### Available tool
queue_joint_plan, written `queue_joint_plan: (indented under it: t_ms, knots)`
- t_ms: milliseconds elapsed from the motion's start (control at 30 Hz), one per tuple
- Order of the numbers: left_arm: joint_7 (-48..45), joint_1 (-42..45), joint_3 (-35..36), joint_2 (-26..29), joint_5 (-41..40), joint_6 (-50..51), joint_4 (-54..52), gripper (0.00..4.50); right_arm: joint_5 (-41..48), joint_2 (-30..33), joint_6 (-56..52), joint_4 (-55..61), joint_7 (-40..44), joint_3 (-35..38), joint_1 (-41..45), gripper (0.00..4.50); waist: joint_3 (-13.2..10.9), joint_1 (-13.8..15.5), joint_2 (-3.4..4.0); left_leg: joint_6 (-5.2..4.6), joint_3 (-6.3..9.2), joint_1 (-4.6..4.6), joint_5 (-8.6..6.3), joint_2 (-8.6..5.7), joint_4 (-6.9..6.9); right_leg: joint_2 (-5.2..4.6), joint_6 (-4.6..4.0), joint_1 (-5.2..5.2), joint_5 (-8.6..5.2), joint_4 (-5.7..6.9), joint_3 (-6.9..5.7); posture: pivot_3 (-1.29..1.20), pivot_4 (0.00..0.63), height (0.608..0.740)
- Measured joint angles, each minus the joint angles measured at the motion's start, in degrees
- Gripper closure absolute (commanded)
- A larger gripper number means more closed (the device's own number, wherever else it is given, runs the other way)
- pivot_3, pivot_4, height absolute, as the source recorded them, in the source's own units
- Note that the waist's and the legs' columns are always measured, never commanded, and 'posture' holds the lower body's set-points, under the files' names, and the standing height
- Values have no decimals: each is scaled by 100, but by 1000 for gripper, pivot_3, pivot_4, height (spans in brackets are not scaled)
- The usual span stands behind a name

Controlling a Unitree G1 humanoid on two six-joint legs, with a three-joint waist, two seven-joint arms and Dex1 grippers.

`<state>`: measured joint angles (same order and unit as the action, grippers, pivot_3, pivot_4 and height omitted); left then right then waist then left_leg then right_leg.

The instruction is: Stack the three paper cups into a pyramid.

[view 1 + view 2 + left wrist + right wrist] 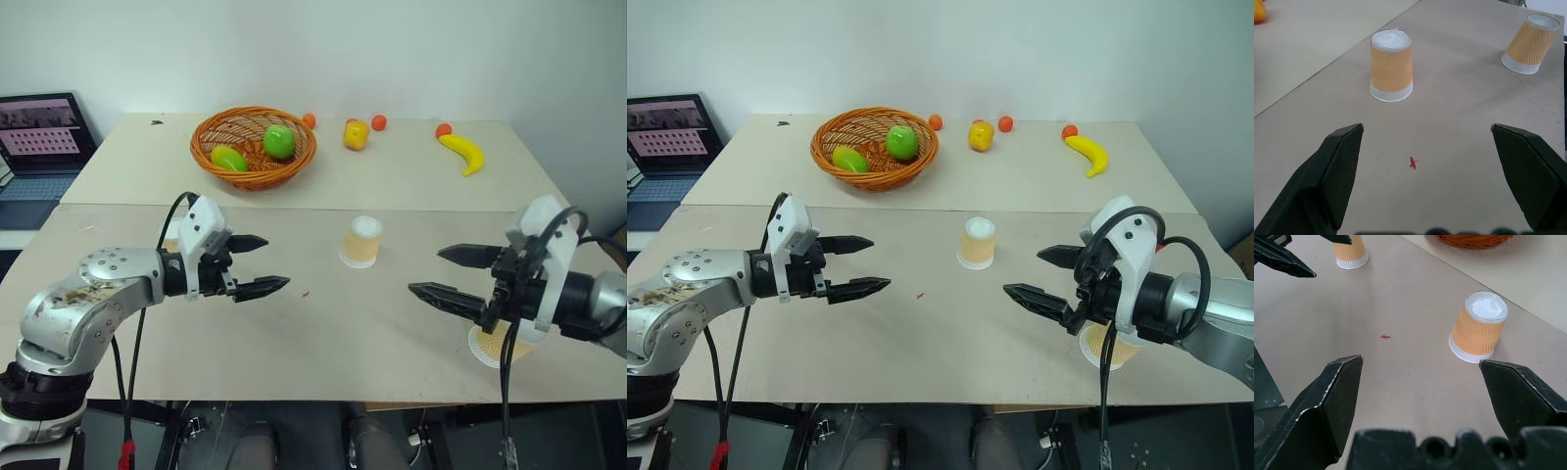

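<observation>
We see one tan-orange paper cup with a white base standing upside down mid-table, nothing between it and either gripper. A second cup stands behind our left gripper, a third under our right gripper. Both jaws gape wide, holding nothing. Beyond the middle cup sit a woven orange basket, a yellow banana and a laptop; no legible writing.
</observation>
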<state>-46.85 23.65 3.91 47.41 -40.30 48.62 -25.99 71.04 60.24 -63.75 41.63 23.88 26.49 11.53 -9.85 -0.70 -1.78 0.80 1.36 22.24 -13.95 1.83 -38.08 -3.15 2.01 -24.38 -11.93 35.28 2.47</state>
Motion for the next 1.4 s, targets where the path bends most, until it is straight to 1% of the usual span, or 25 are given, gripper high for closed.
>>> queue_joint_plan:
  t_ms: [167, 300, 433, 500, 567, 667, 733, 800, 900, 967, 1100, 1233, 1400]
  knots:
    - [-31, 86, -8, -82, -1, -106, 96, 46, -83, -2, 146, -2, -17, -21, -10, 0, 0, 3, 0, 0, 0, 0, 0, 0, -1, 0, 0, 0, 0, 0, 0, 0, 150, 737]
    - [-42, 295, -22, -227, -14, -204, 221, 46, -134, -2, 197, -1, -48, 82, -220, 0, 0, 16, 0, 0, 0, 1, 0, -2, -4, -1, 0, 2, 0, 0, 0, 0, 150, 737]
    - [-83, 530, -96, -341, -11, -204, 399, 46, -235, -37, 251, 7, -262, 130, -204, 0, 0, 5, 0, 0, 0, 3, 0, -2, -14, -1, 2, 2, 1, 3, 1, 0, 150, 737]
    - [-93, 640, -158, -392, 1, -206, 470, 46, -312, -159, 364, -6, -435, -124, 155, 0, 0, -32, 0, 0, -2, -3, 0, 1, -16, 2, 1, 3, 1, 8, 5, 0, 150, 737]
    - [-109, 704, -247, -451, 1, -206, 520, 46, -576, -453, 480, -84, -565, -704, 692, 0, 0, -64, -1, 0, -2, -11, 0, 5, -16, 9, 0, 5, 1, 16, 8, 0, 150, 737]
    - [-159, 679, -320, -457, 2, -205, 530, 46, -1187, -965, 648, -471, -651, -1712, 1379, 0, -1, -93, -1, 0, -1, -14, 0, 5, -18, 10, -6, -2, -3, 38, 11, 0, 150, 737]
    - [-166, 624, -282, -430, -8, -205, 525, 46, -1768, -1136, 868, -912, -553, -2248, 1699, 0, -1, -85, -1, 0, -1, -14, 0, 5, -18, 10, -9, -6, -5, 44, 11, 0, 150, 737]
    - [-142, 533, -224, -421, -31, -197, 507, 46, -2323, -1242, 1154, -1304, -393, -2583, 1865, 0, -1, -63, 0, 0, -1, -10, 0, 4, -19, 8, -10, -8, -5, 44, 11, 0, 150, 737]
    - [-94, 451, -105, -412, -37, -187, 480, 46, -2833, -1343, 1456, -1699, -186, -2826, 1974, 0, -1, -25, -1, 0, -1, -2, 0, 2, -21, 5, -28, -14, 7, 43, 10, 0, 150, 737]
    - [23, 361, 36, -409, -69, -161, 368, 46, -3318, -1625, 1820, -2241, -13, -3034, 2165, 0, -1, -26, -1, 0, -3, 0, 0, -1, -24, 2, -38, -14, 13, 44, 11, 0, 150, 737]
    - [268, 180, 148, -458, -160, -39, 138, 46, -3996, -2011, 2379, -3139, 269, -3269, 2478, 0, -1, -31, -1, 0, -2, -2, 0, 1, -24, 5, -41, -15, 15, 49, 9, 0, 150, 737]
    - [435, 123, 191, -494, -256, 36, -18, 46, -4455, -2392, 2808, -3807, 525, -3366, 2757, 0, -1, -34, -1, 0, -1, -5, 0, 2, -24, 6, -44, -15, 16, 54, 9, 0, 150, 737]
    - [570, 114, 275, -498, -271, 44, -49, 46, -4787, -2722, 3095, -4231, 814, -3457, 2843, 0, -1, -34, -1, 0, -1, -4, 0, 1, -24, 5, -46, -15, 18, 54, 9, 0, 150, 737]
